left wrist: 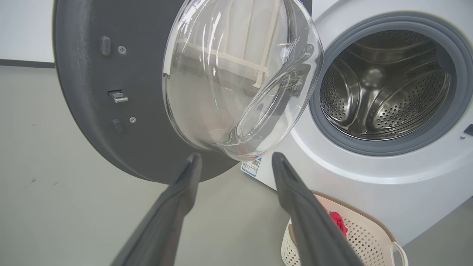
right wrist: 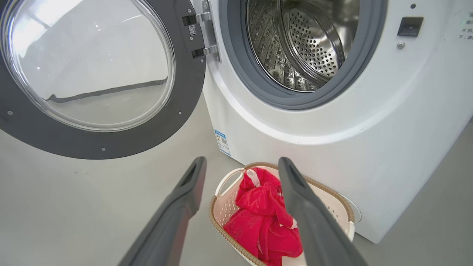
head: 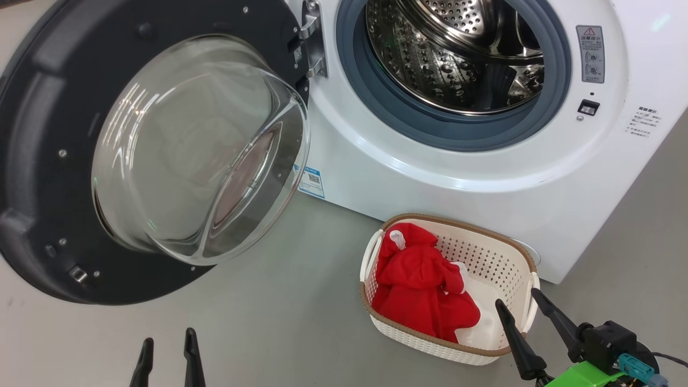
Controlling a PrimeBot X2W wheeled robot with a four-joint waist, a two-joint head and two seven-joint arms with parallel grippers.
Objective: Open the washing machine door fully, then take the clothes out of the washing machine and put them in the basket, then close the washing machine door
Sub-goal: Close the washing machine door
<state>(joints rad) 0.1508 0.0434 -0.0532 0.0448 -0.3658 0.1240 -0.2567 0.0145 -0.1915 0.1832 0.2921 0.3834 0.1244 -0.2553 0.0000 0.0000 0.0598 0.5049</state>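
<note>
Grey floor [head: 301, 301] seen beneath basket [head: 457, 223] holding clothes [head: 419, 279]. Left gripper [head: 168, 337] held low, spread, empty; right gripper [head: 517, 296] spread, empty, near basket.

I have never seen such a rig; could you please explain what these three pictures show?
This is a wheeled robot with two arms, each ending in a two-fingered gripper. One picture comes from its head camera, looking down; the other two come from a camera on each wrist. The left gripper and right gripper are both open and hold nothing. Before them stands a washing machine, its door swung open. On the floor, the basket holds the red clothes.
</note>
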